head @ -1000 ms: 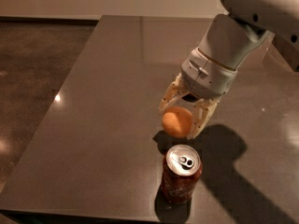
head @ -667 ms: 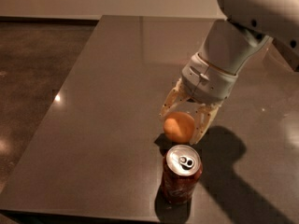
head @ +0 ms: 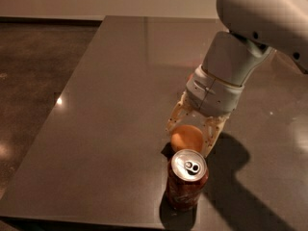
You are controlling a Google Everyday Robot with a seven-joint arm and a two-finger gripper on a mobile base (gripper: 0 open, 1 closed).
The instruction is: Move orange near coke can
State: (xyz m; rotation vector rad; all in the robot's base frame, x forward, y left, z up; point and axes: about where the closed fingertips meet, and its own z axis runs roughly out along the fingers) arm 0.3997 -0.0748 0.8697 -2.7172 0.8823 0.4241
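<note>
Orange (head: 186,136) sits gripped in the claw (head: 190,139), low over the desk (head: 110,105), just behind the can (head: 186,182).

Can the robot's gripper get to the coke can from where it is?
Probably yes. The gripper is right behind the coke can, with nothing tall between them. But the orange sits inside the gripper, so that would have to be let go first.

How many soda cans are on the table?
1. The coke can stands near the front edge of the table, just in front of the orange. The gripper is around the orange. The arm may hide more behind it.
</note>
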